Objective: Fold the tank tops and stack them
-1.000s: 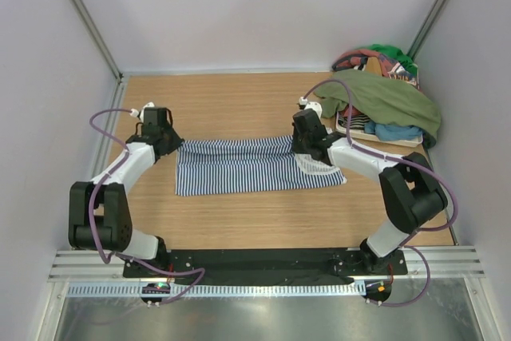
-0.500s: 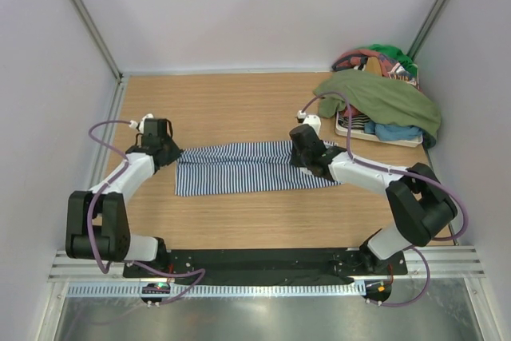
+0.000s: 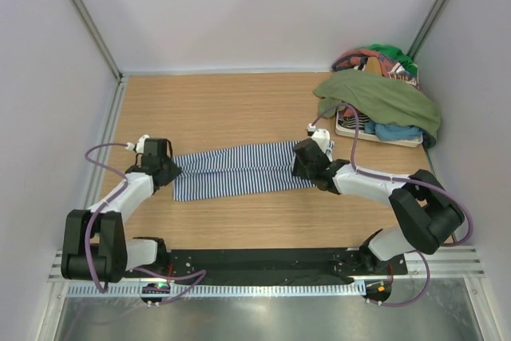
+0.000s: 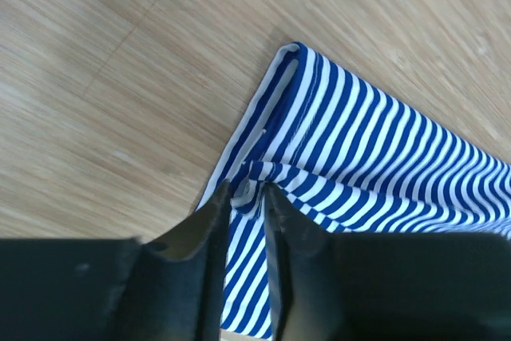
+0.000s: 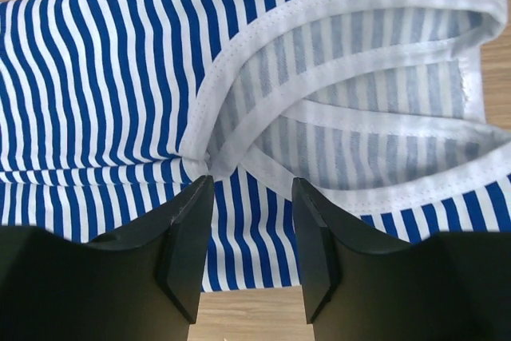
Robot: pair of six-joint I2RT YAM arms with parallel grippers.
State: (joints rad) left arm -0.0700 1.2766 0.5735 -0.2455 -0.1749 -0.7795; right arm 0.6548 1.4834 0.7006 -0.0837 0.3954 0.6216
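Note:
The navy-and-white striped tank top (image 3: 239, 169) lies folded into a long narrow band across the wooden table. My left gripper (image 3: 169, 172) is at its left end. In the left wrist view the jaws (image 4: 245, 189) stand a narrow gap apart, with a small ruck of striped cloth (image 4: 359, 141) at their tips. My right gripper (image 3: 302, 167) is at the right end, over the white-trimmed armholes. Its jaws (image 5: 251, 185) stand open above flat striped cloth (image 5: 104, 77), holding nothing. The olive green tank top (image 3: 383, 95) is draped over a clothes pile at the back right.
Under the olive top, a pile of other clothes (image 3: 382, 60) rests on a flat tray (image 3: 379, 137) in the back right corner. Metal rails and grey walls border the table (image 3: 223, 101) left, right and behind.
Both arms drew the striped top toward the near edge and lowered onto it. The band now lies lower and slightly slanted. Both grippers have parted their jaws, the right one widely.

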